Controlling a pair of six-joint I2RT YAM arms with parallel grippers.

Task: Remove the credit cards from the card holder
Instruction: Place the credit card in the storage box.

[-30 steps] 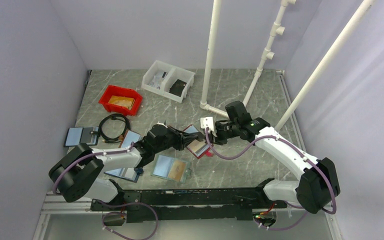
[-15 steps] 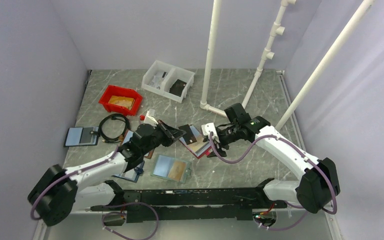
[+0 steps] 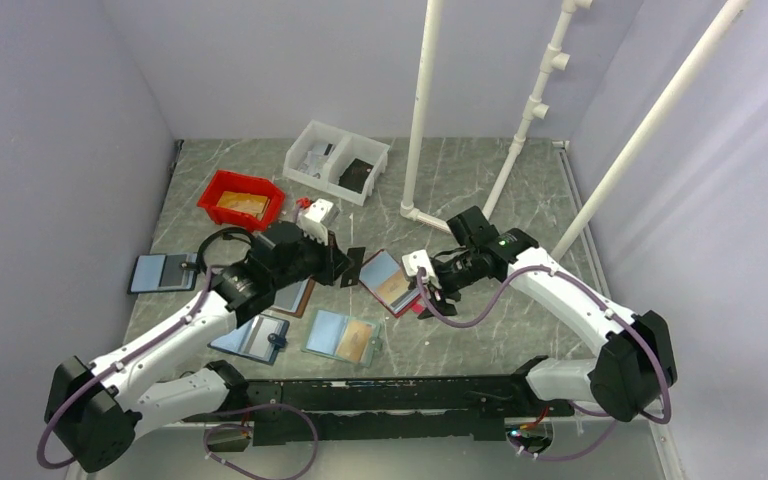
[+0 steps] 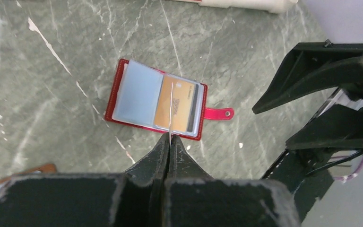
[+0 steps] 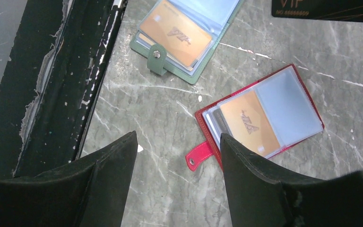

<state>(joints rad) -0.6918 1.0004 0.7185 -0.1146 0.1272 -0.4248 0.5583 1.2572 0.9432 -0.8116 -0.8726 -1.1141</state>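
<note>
Two arms meet over a grey-green marbled tabletop (image 3: pixel 480 190) boxed in by pale lilac walls (image 3: pixel 260 60), with white pipes (image 3: pixel 422 110) standing behind the card holder (image 3: pixel 392 283). That holder lies open and flat mid-table, a tan-orange card (image 5: pixel 248 120) showing in its sleeve. Just left of the holder, the left gripper (image 4: pixel 170 139) is clamped on a thin credit card (image 4: pixel 170 109), seen edge-on. The right gripper (image 5: pixel 177 161) hovers over the holder, jaws spread, grasping nothing. Beyond the holder, to its far left, sit a red bin (image 3: pixel 241 198) and a white bin (image 3: pixel 336 162). A teal holder (image 3: pixel 341 335) lies nearer than it.
</note>
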